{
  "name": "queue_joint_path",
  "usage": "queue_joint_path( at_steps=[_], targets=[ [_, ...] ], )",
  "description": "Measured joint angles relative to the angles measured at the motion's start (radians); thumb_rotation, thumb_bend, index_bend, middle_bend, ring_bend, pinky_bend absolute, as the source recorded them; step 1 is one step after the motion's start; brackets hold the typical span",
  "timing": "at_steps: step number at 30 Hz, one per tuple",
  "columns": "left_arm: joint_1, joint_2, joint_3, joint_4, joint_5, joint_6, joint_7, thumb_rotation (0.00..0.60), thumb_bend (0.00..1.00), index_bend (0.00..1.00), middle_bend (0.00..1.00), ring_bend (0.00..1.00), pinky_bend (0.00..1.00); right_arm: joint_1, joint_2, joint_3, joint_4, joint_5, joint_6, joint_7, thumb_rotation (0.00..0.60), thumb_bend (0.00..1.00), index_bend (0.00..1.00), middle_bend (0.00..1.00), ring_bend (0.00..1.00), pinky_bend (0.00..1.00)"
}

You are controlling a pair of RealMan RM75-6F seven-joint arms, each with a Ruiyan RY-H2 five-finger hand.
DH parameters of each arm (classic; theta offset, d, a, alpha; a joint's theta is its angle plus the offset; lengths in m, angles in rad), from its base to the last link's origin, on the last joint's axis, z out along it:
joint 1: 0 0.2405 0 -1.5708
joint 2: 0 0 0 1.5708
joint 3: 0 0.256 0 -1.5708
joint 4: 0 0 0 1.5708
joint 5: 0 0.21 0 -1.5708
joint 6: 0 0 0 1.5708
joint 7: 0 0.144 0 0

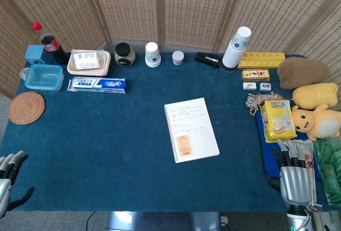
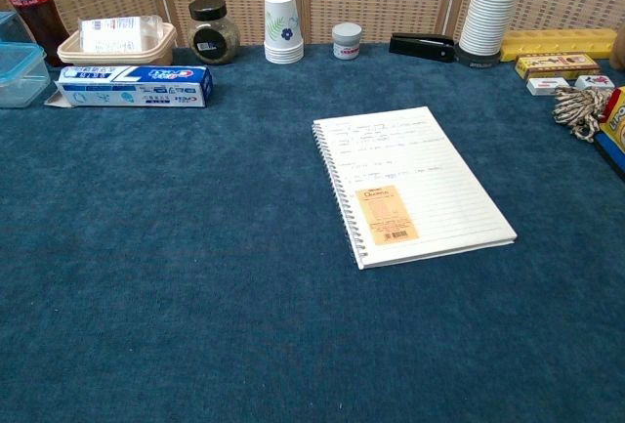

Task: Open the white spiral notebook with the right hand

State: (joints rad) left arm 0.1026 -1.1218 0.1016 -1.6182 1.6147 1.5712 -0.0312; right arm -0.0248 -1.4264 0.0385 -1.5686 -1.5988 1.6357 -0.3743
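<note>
The white spiral notebook (image 1: 191,129) (image 2: 410,183) lies flat near the middle of the blue table, spiral binding along its left edge, an orange sticker on its lined top sheet. My right hand (image 1: 295,173) hovers at the table's near right corner, fingers extended and apart, holding nothing, well to the right of the notebook. At the near left corner my left hand (image 1: 10,180) hangs by the table edge with fingers spread and empty. Neither hand shows in the chest view.
Along the back stand a cola bottle (image 1: 51,44), plastic box (image 1: 43,77), toothpaste box (image 1: 97,84), tray (image 1: 88,62), jar (image 1: 124,54), paper cups (image 1: 152,54), stapler (image 1: 208,60) and cup stack (image 1: 236,47). A yellow snack bag (image 1: 277,120), plush toys (image 1: 317,113) and rope (image 1: 256,102) crowd the right side. A woven coaster (image 1: 26,107) lies left.
</note>
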Motion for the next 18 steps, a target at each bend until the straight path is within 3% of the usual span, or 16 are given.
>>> queue_joint_path(
  at_steps=[18],
  targets=[
    [0.005,0.002,0.001,0.001,0.013,0.015,0.000,0.600,0.27,0.16,0.08,0.02,0.00,0.042,-0.016,0.010,0.009,-0.038,-0.029,0.011,0.600,0.15,0.23,0.16,0.04,0.06]
  ],
)
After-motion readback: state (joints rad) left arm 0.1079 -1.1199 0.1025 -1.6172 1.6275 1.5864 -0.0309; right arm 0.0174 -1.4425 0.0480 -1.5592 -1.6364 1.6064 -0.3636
